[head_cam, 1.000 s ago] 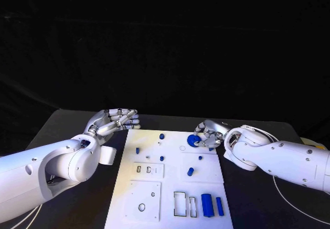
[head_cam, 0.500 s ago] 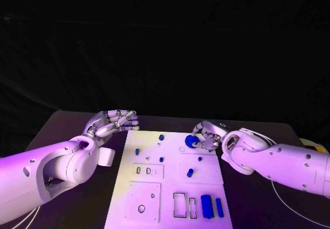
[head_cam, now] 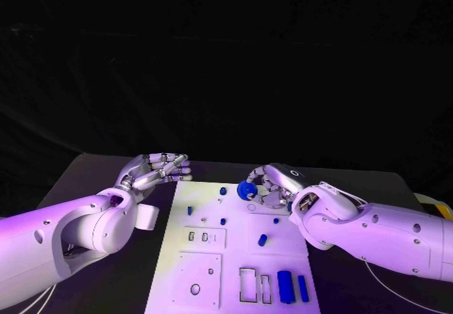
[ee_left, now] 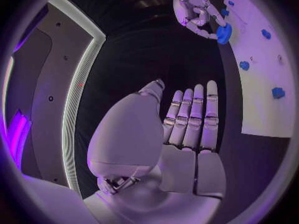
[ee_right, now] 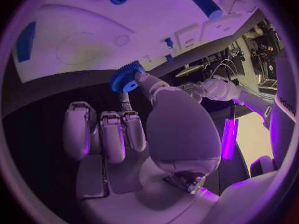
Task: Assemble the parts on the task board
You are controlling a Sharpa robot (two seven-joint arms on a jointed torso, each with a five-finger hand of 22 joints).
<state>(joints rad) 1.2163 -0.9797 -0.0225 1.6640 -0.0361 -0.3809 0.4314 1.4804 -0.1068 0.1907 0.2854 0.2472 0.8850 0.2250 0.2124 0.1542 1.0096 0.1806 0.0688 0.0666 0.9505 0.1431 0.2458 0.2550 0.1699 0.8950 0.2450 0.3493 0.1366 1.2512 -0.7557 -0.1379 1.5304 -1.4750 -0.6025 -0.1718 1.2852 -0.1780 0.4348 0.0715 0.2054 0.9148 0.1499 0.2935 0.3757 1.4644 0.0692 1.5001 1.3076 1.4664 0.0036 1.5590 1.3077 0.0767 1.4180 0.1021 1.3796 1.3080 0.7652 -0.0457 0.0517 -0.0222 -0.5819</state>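
The white task board (head_cam: pixel 209 269) lies lengthwise in the middle of the black table. My right hand (head_cam: pixel 271 186) hovers over the board's far end and pinches a blue gear (head_cam: pixel 247 190) between thumb and finger. The right wrist view shows the gear (ee_right: pixel 126 77) at the fingertips, above the board (ee_right: pixel 81 35). My left hand (head_cam: pixel 157 170) floats just off the board's far left corner with nothing in it; its fingers (ee_left: pixel 194 117) are stretched out side by side. The left wrist view also shows the right hand (ee_left: pixel 194 7) with the gear (ee_left: pixel 224 33).
Small blue parts stand on the board: a peg (head_cam: pixel 222 191) near the gear, others at mid-board (head_cam: pixel 262 241), and two long bars (head_cam: pixel 284 286) at the near right. Rectangular slots (head_cam: pixel 247 284) and a round hole (head_cam: pixel 196 288) lie near the front. A yellow object (head_cam: pixel 436 208) sits at the table's right edge.
My right hand has carried the gear leftward over the board's far end, closer to the small peg. The left hand has hardly moved.
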